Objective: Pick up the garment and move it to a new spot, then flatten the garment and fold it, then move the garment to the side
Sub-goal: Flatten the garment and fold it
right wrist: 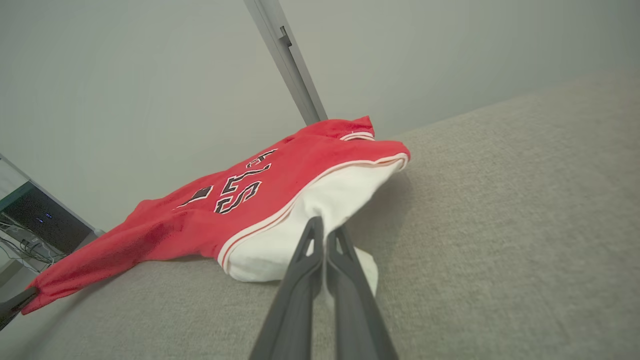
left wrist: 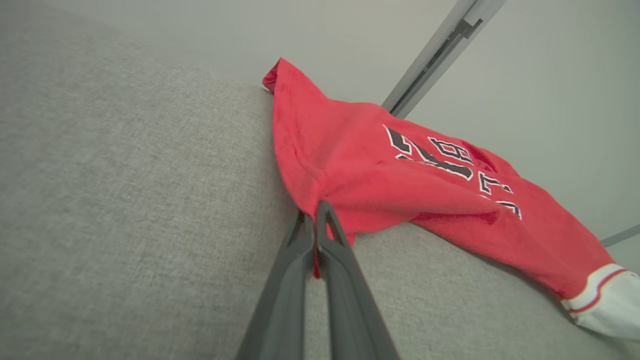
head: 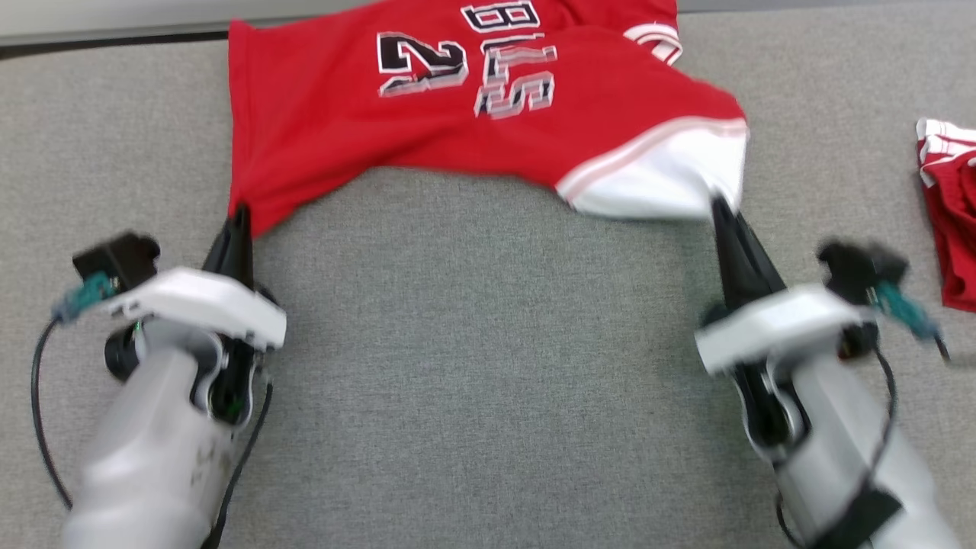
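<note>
Bright red over most of the jersey [head: 320, 114]. Black digits and letters on it, edged in white and then in pale grey. At its right end a white panel [head: 671, 179], bordered by thin white and red stripes. Under the jersey, mottled grey cloth on the table [head: 488, 366]. Right of the jersey, a second garment [head: 953, 229], red with white stripes at the top. At the jersey's near corners, dark grey fingers [head: 238, 244] on the left gripper [head: 240, 213] and right gripper [head: 718, 204]. Behind these, white shells [head: 206, 305], teal plugs [head: 80, 296] and black cables [head: 36, 412]. Beyond the jersey, a pale grey-green wall [left wrist: 550, 75] and a grey rail [left wrist: 440, 55].
</note>
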### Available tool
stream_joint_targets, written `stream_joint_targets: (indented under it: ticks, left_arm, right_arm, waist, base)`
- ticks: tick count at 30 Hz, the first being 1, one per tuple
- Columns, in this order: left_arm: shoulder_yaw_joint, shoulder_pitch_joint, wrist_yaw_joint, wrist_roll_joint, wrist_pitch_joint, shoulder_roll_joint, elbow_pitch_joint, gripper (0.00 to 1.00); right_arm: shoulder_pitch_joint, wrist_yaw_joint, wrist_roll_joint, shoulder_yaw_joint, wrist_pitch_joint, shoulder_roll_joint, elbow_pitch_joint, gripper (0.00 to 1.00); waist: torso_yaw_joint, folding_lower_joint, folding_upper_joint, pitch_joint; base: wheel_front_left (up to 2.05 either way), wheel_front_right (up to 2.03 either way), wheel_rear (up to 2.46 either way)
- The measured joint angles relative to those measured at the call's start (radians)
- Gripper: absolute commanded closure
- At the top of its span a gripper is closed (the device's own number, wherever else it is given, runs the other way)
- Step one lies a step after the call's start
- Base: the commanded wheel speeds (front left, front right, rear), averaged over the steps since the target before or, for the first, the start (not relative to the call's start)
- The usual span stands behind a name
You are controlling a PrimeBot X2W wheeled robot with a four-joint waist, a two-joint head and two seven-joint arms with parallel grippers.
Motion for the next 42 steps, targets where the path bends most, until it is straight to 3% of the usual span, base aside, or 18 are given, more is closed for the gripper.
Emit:
stream_joint_targets:
  ticks: [8,12,15,22,27,32,38,42]
  left_arm:
    - [-0.027,0.269,0.0,-0.005,-0.005,0.094,-0.199,1.0]
    - [-0.029,0.396,0.012,-0.002,-0.001,0.145,-0.303,1.0]
    - [-0.03,0.498,0.057,-0.004,0.025,0.177,-0.406,1.0]
    - [-0.01,0.76,0.217,-0.026,0.107,0.262,-0.715,1.0]
    - [-0.014,0.869,0.295,-0.032,0.171,0.305,-0.884,1.0]
    - [-0.024,0.873,0.327,-0.041,0.227,0.317,-0.954,1.0]
    - [-0.035,0.834,0.322,-0.077,0.308,0.324,-0.949,1.0]
    - [-0.031,0.767,0.286,-0.108,0.356,0.328,-0.91,1.0]
  right_arm:
    - [0.459,0.0,-0.08,-0.155,0.0,-0.021,-0.352,1.0]
    - [0.644,0.0,-0.113,-0.216,0.075,-0.021,-0.53,1.0]
    - [0.77,0.0,-0.145,-0.251,0.164,-0.008,-0.665,1.0]
    - [0.992,0.001,-0.179,-0.299,0.336,0.016,-0.883,1.0]
    - [1.067,0.001,-0.188,-0.319,0.409,0.026,-0.955,1.0]
    - [1.059,0.0,-0.184,-0.319,0.456,0.026,-0.955,1.0]
    - [0.938,0.0,-0.149,-0.299,0.506,-0.004,-0.884,1.0]
    - [0.807,0.0,-0.132,-0.285,0.533,-0.034,-0.822,1.0]
  waist:
    - [0.01,0.0,0.0,-0.091]
    - [0.008,0.0001,0.0,-0.137]
    - [0.002,0.0001,0.0,-0.167]
    - [-0.014,0.0001,0.0,-0.221]
    - [-0.013,0.0,0.0,-0.235]
    - [-0.008,0.0001,0.0,-0.232]
    - [-0.009,0.0,0.0,-0.195]
    - [-0.005,0.0,0.0,-0.153]
  base:
    - [0.0,0.0,0.0]
    - [0.0,0.0,0.0]
    - [0.0,0.0,0.0]
    - [0.0,0.0,0.0]
    - [0.0,0.0,0.0]
    - [0.0,0.0,0.0]
    - [0.0,0.0,0.0]
    - [0.0,0.0,0.0]
